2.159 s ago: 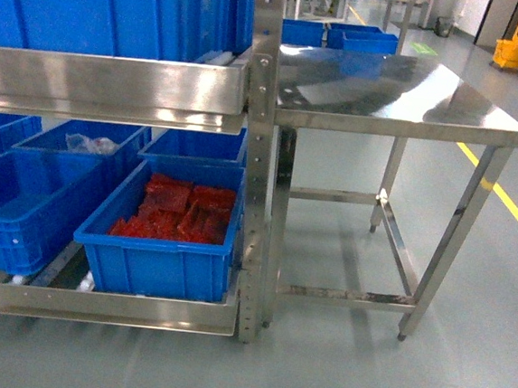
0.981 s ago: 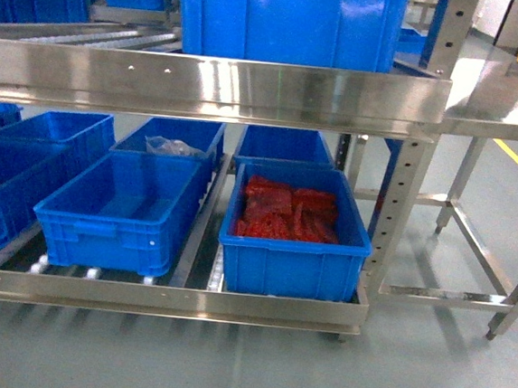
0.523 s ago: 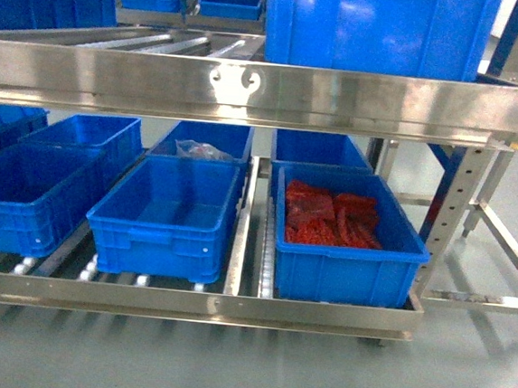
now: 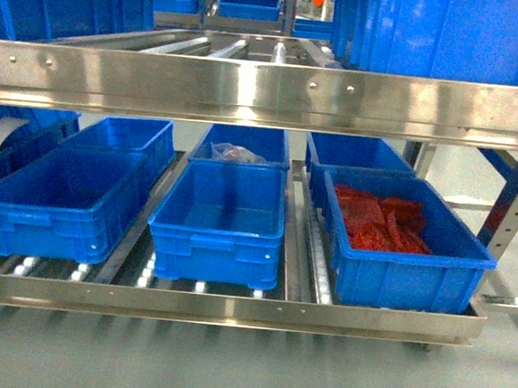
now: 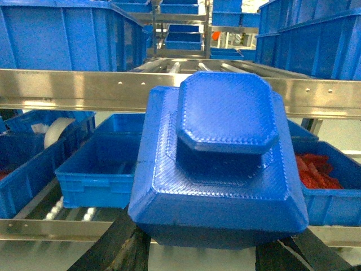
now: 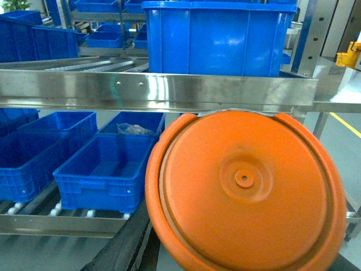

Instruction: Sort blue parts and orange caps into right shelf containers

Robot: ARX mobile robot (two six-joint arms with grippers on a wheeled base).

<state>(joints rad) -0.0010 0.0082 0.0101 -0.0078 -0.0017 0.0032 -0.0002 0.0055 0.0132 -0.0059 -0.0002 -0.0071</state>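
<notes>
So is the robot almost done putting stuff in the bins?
Not yet. The left gripper holds a blue part and the right gripper an orange cap, both still in front of the shelf. One crate already holds red pieces; the middle crate looks empty.

I'm looking into a factory storeroom or warehouse: stainless-steel roller-track shelf [image 4: 250, 92] rows, ranks of large blue plastic crates [image 4: 223, 216], and grey painted concrete floor [image 4: 226, 368].
</notes>
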